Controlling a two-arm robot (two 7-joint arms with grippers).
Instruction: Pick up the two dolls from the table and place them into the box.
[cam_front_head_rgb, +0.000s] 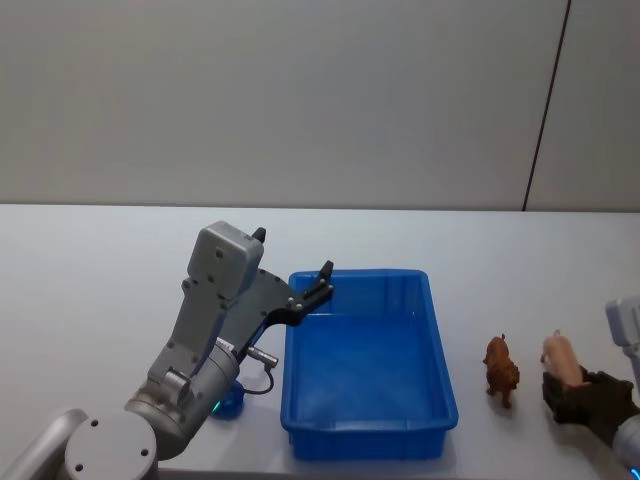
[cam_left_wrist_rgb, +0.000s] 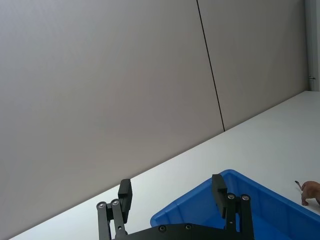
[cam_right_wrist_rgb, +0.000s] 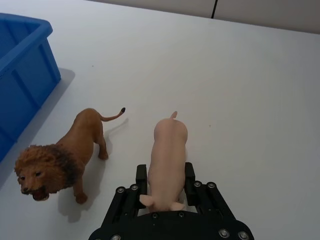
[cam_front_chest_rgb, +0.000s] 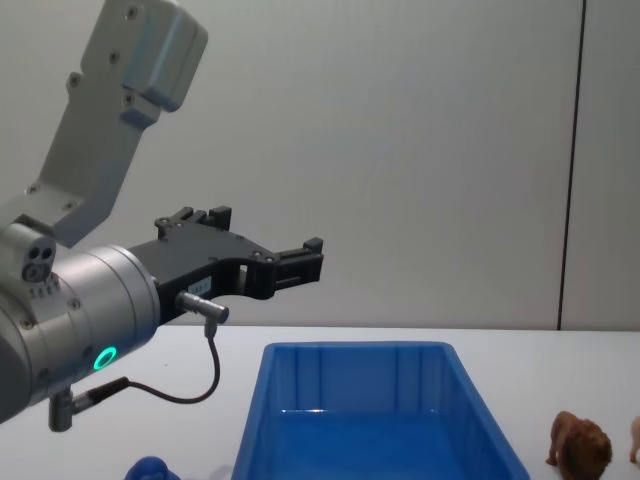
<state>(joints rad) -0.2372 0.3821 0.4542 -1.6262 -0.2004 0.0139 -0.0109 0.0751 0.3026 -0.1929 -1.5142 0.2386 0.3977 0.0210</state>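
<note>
Got the left end effector spread wide, up over the far left corner of the box. Over on the right, seeing the right end effector clamped round a pink pig on the surface. Spotted the lion standing between pig and box, touching neither. Also the blue toy, left of the box by its near corner.

Glossy plastic box, matt table
</note>
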